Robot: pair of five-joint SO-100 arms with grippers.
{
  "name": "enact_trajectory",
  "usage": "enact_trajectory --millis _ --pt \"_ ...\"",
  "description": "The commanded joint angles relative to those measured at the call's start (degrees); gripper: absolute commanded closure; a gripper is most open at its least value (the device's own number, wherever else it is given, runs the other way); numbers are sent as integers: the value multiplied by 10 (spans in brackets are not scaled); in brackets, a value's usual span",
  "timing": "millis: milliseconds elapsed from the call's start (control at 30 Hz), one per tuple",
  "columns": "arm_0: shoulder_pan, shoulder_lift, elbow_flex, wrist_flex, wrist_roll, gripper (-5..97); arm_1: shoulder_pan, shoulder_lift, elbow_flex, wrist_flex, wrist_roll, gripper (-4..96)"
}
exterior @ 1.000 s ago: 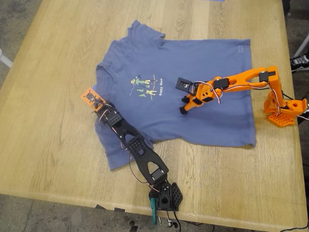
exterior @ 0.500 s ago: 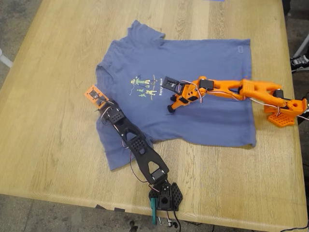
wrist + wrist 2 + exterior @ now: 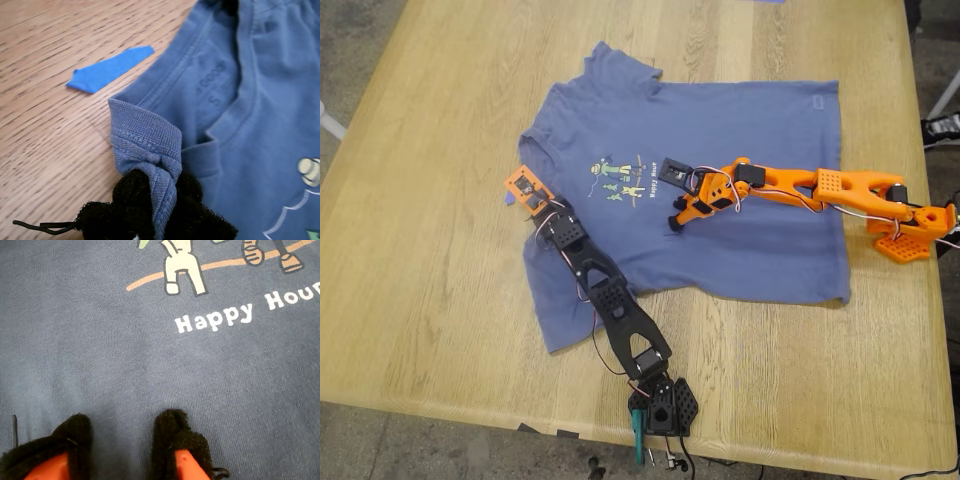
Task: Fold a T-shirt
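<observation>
The T-shirt (image 3: 700, 180) is lying spread flat on the wooden desk (image 3: 430, 300), chest print facing up, its neck toward the exterior view's left and its hem toward the exterior view's right. The black arm is reaching from the near desk edge across the lower sleeve to the collar area; my first gripper (image 3: 160, 210) is sitting at that collar, and its padded jaws are clamping a bunched fold of the ribbed neckband (image 3: 147, 135), the fabric pinched between them and rising slightly off the desk. A scrap of blue tape (image 3: 107, 70) is lying on the bare wood just beside the neckband, apart from the cloth; in the exterior view it is showing next to the orange camera mount (image 3: 525, 188). The orange arm is stretching from its base (image 3: 910, 235) at the exterior view's right, low over the shirt body. My second gripper (image 3: 122, 440) is resting its padded tips on the cloth just below the printed words "Happy Hour" (image 3: 245, 310), jaws standing narrowly apart with flat, ungathered fabric between them and nothing held.
</observation>
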Motion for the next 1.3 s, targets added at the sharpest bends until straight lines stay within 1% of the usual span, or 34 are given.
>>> enact_trajectory --millis 0,133,233,267,333,433,533,800,1267 --pt "21 162 14 1 -2 917 13 -14 4 12 1 719" --pt "32 227 91 -1 -3 917 20 -30 5 30 -1 743" --pt "36 275 159 -15 -3 917 25 -38 5 38 0 778" --pt "38 290 183 -22 -4 917 26 -41 5 40 0 798" --pt "41 317 225 -37 -4 917 29 -46 5 40 0 873" --pt "52 351 274 -54 -4 917 31 -51 5 40 0 911" --pt "68 373 295 -62 -6 917 33 -55 5 35 0 912" --pt "134 410 285 -64 -10 918 68 -52 4 29 6 913" --pt "324 498 284 -33 -11 918 175 -40 2 20 8 913"
